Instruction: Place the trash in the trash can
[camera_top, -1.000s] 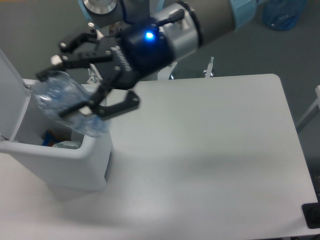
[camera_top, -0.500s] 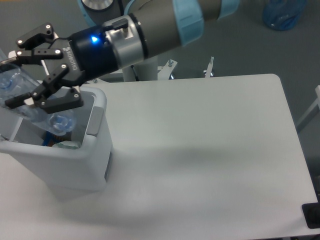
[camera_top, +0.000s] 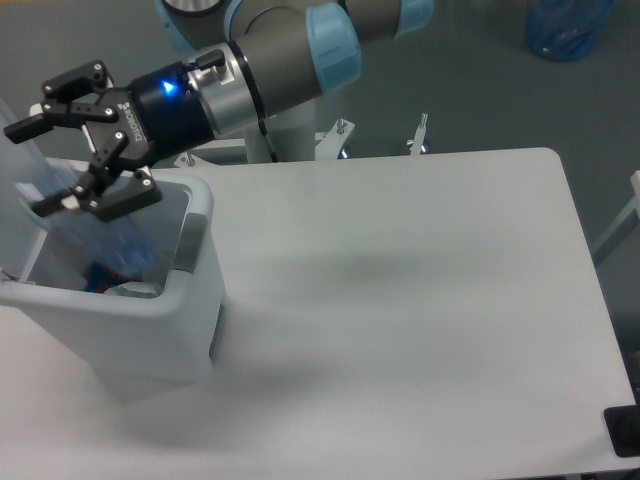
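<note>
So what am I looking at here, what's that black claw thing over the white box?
That is a robot arm, seen by one fixed camera looking down at a white table. The black claw is its tool, two fingers that open and close. Here they are spread open above a white trash can standing on the table. The blurry bluish shape under the fingers is a clear plastic bottle dropping into the can; nothing is held now. Other trash already lies at the bottom.

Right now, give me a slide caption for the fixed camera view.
Open gripper above the white bin as the plastic bottle drops inside.
</note>
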